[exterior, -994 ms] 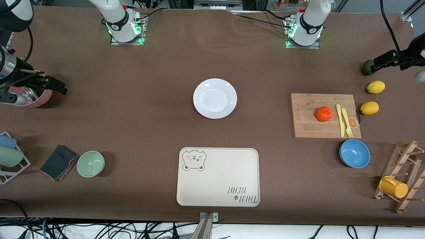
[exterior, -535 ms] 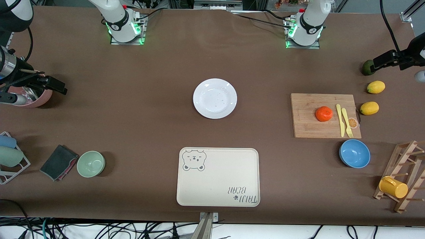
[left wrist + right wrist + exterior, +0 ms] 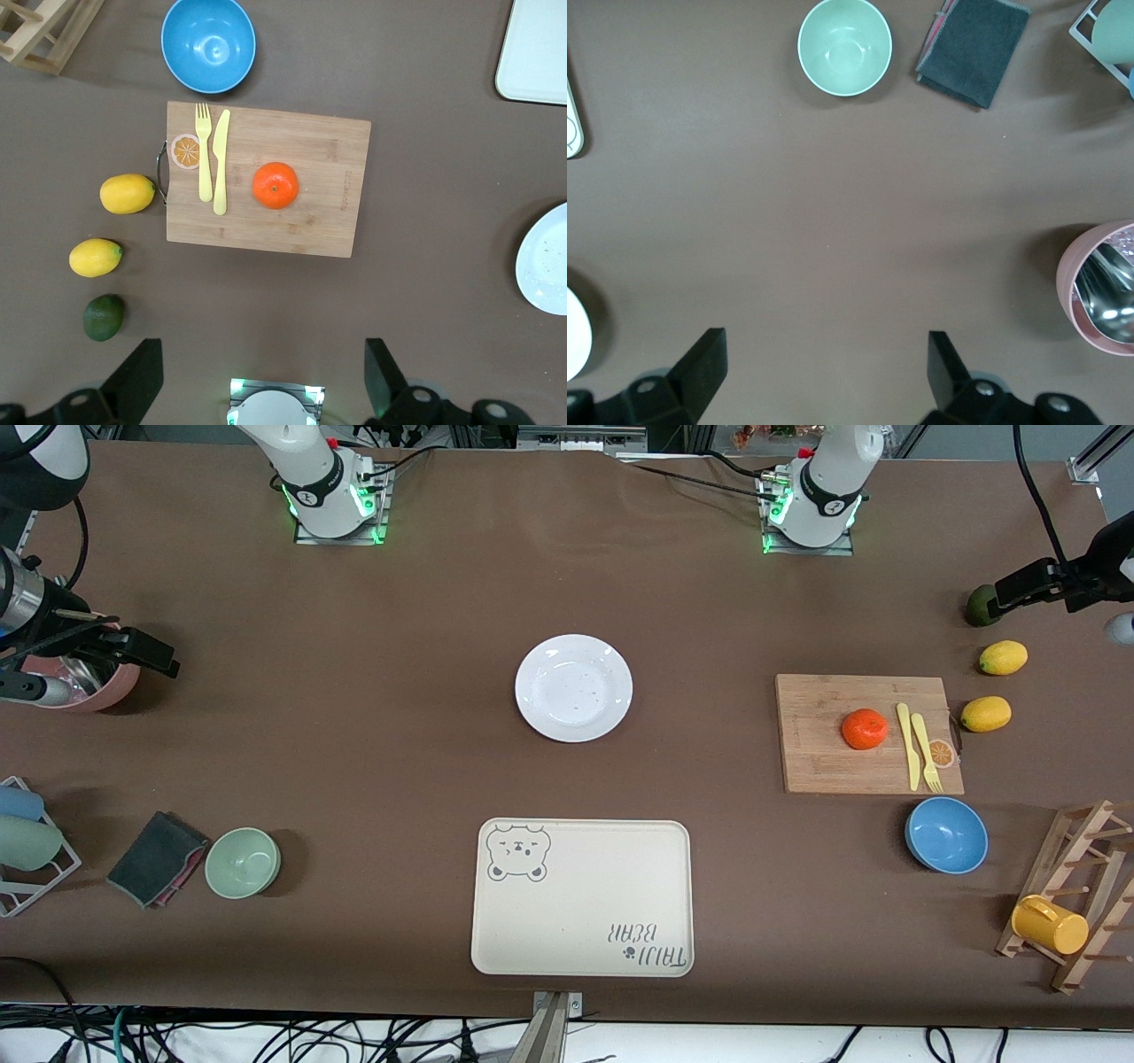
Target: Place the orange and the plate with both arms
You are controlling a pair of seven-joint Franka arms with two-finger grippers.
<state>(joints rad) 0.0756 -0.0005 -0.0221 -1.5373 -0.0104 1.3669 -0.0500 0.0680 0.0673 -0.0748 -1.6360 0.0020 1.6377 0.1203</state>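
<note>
Your left gripper [image 3: 257,376] and right gripper [image 3: 819,372] hover spread, empty. The orange [image 3: 865,729] looks soft and prone to rolling: grasp its middle. The plate [image 3: 574,687] looks glossy and brittle: pinch its rim.

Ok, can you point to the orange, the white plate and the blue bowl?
orange [image 3: 865,729], front view, middle of its top as it sits on the wooden board.
plate [image 3: 574,688], front view, centre of its bare white well.
blue bowl [image 3: 946,834], front view, inside bottom.

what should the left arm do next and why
Probably bring the open left gripper down over the orange. The orange sits free on the cutting board beside the yellow knife, untouched. The right gripper, also open, waits up high, and the plate is bare.
</note>
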